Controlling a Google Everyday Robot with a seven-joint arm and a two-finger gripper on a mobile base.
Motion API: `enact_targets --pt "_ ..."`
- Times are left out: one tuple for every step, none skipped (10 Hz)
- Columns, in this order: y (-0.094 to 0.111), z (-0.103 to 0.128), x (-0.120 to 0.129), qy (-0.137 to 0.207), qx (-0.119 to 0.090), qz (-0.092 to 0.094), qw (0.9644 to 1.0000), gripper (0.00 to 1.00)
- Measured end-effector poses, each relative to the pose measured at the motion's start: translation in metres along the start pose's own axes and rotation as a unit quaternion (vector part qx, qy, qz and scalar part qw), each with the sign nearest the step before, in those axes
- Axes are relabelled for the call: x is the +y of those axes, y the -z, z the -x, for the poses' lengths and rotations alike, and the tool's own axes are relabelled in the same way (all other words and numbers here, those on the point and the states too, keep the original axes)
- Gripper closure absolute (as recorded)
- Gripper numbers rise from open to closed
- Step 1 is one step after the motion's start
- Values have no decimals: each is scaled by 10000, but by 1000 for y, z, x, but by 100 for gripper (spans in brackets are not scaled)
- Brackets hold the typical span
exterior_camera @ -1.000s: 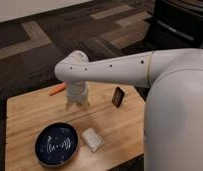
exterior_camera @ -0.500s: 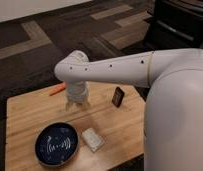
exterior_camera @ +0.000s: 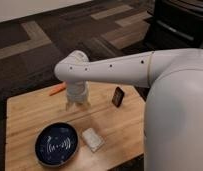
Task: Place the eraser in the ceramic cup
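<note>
The eraser (exterior_camera: 117,96), a small black slab with a thin orange-brown edge, stands on the wooden table (exterior_camera: 30,117) at the back right. My gripper (exterior_camera: 77,104) points down onto the table at the back middle, left of the eraser and apart from it. The white ceramic cup does not show on its own; the white wrist and gripper cover that spot.
An orange marker-like stick (exterior_camera: 57,90) lies just behind and left of the gripper. A dark blue patterned bowl (exterior_camera: 56,145) sits at the front left. A whitish block (exterior_camera: 93,139) lies to the bowl's right. My white arm and body fill the right side.
</note>
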Motion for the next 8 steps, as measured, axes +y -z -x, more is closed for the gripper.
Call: enact_targets --pt "0 0 0 0 0 0 10000 35" --pt "0 0 0 0 0 0 10000 35" --pt "0 0 0 0 -1 0 10000 35" --pt "0 0 0 0 -1 0 10000 35" --pt "0 0 0 0 -1 0 10000 35" --pt "0 0 0 0 -1 0 10000 35" --pt "0 0 0 0 -1 1 10000 35" --pt "0 0 0 0 -1 0 10000 35"
